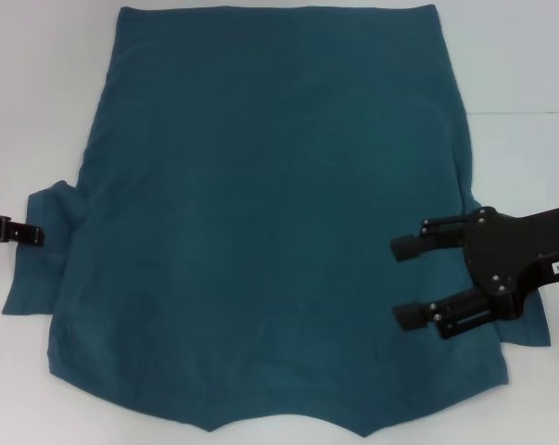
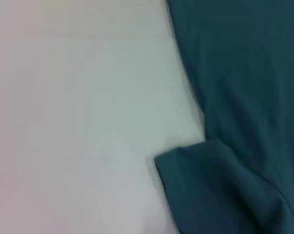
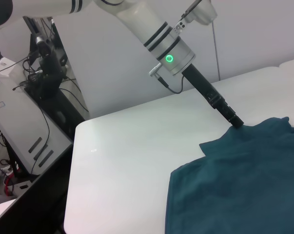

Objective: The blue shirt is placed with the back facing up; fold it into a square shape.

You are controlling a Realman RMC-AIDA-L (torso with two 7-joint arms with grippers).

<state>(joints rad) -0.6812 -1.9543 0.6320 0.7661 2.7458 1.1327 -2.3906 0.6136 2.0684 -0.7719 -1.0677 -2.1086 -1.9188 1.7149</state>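
The blue shirt (image 1: 270, 213) lies spread flat on the white table (image 1: 38, 93), plain side up, hem at the far edge and collar at the near edge. My left gripper (image 1: 36, 235) sits at the shirt's left sleeve (image 1: 47, 260), partly open at the sleeve's edge; the cloth rises slightly to the gripper (image 3: 237, 122) in the right wrist view. My right gripper (image 1: 411, 283) hovers open over the shirt's right side, fingers pointing inward, nothing between them. The left wrist view shows the sleeve (image 2: 210, 190) and the shirt's side edge (image 2: 244, 97).
White tabletop (image 3: 137, 146) surrounds the shirt on the left, right and far sides. Past the table's edge stand a rack of equipment and cables (image 3: 39, 97). The right sleeve (image 1: 529, 324) pokes out from under my right arm.
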